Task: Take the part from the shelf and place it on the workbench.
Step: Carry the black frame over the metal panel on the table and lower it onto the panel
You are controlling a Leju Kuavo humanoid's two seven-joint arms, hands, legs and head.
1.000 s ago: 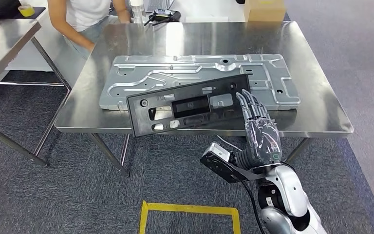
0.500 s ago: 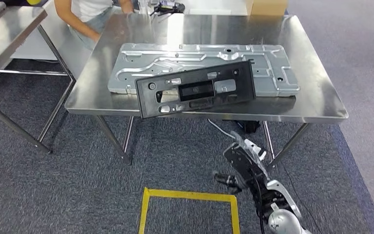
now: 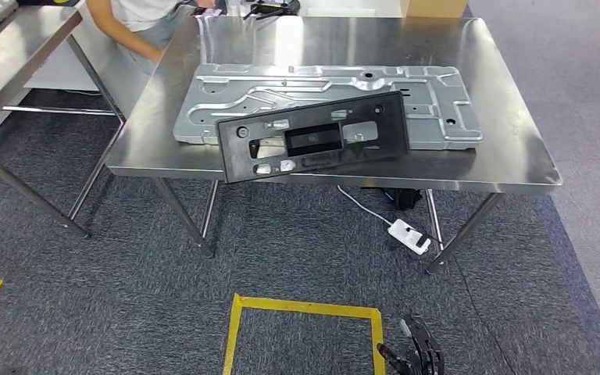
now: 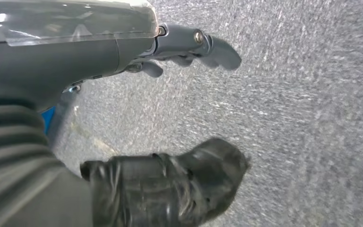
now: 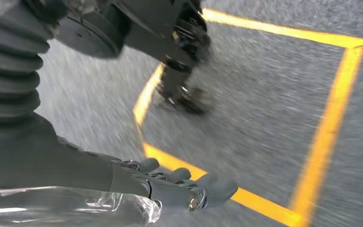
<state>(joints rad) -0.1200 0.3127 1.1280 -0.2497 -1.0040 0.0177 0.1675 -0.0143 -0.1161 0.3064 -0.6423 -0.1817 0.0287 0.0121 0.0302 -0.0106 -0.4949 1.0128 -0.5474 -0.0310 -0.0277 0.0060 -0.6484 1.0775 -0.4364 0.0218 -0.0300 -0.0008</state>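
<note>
Steel makes up the side counter (image 3: pixel 16 39) at the far left, and a person (image 3: pixel 137 19) leans in at the far-left corner of the main counter (image 3: pixel 508 148). On that main counter lies a long silver stamped plate (image 3: pixel 226 101), and the black part (image 3: pixel 312 139) rests flat and slightly tilted across the plate's near edge, its left end reaching the counter's front edge. Under the counter a white power strip (image 3: pixel 408 235) lies on the grey carpet, and a yellow tape square (image 3: pixel 301 310) is marked on the floor in front. The left robot hand (image 4: pixel 170 52) hangs over the carpet with fingers apart, holding nothing. The right robot hand (image 5: pixel 170 182) hangs above the yellow tape, fingers loosely extended and empty, well apart from the part.
</note>
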